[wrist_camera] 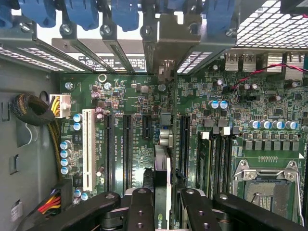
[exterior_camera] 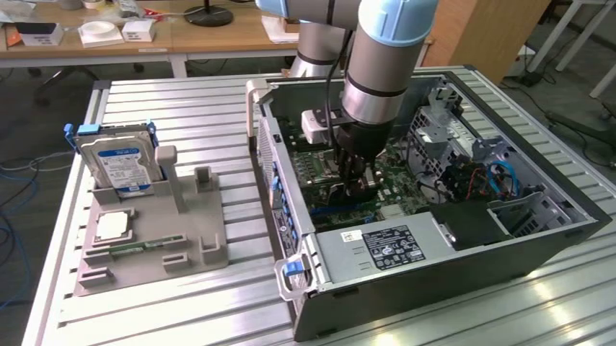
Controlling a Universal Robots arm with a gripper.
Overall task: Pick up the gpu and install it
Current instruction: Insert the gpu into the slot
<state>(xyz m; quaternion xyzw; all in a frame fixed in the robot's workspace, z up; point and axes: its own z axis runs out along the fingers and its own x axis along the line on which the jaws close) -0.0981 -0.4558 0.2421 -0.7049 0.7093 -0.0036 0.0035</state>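
Several blue clips [wrist_camera: 82, 12] beyond gpu [wrist_camera: 162, 159]

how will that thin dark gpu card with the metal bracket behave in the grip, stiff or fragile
The thin dark gpu card held edge-on between the black gripper fingers is probably stiff, as it shows no sag. Likely light, being so thin. Its exposed board probably makes it fragile, and it may tilt if pushed off-line over the green motherboard.

My black gripper [wrist_camera: 162, 204] holds the dark gpu [wrist_camera: 161, 183] over a green motherboard [wrist_camera: 139, 139] with one white slot [wrist_camera: 88, 149]; blue clips [wrist_camera: 82, 12] line the grey case [exterior_camera: 539, 249].
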